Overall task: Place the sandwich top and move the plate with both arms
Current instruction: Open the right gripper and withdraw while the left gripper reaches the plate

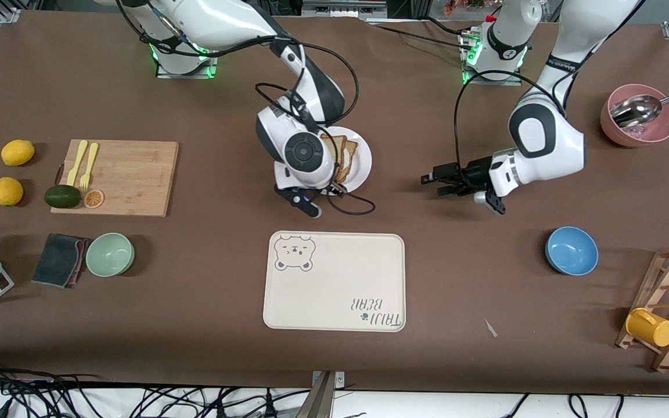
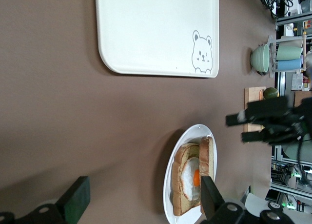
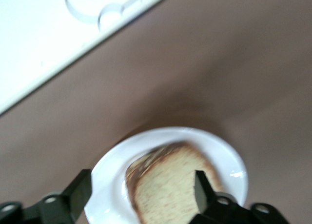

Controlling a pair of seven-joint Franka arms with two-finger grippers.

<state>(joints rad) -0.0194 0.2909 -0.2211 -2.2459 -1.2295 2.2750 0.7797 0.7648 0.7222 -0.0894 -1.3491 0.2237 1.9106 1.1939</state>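
Observation:
The white plate [image 1: 364, 165] sits mid-table, farther from the front camera than the bear tray. On it lies a bread slice with a fried egg [image 2: 192, 177]. The sandwich top [image 2: 206, 153], plain tan bread, leans tilted against that slice; it also shows in the right wrist view [image 3: 170, 187] and the front view [image 1: 334, 145]. My right gripper [image 1: 318, 198] hangs over the plate's edge, open, with the top slice below its spread fingers [image 3: 80, 190]. My left gripper [image 1: 434, 183] is open and empty above bare table, beside the plate toward the left arm's end.
The cream bear tray [image 1: 334, 281] lies nearer the front camera than the plate. A blue bowl [image 1: 571, 250] and a pink bowl with a spoon [image 1: 638, 115] stand toward the left arm's end. A cutting board [image 1: 115, 177] lies toward the right arm's end.

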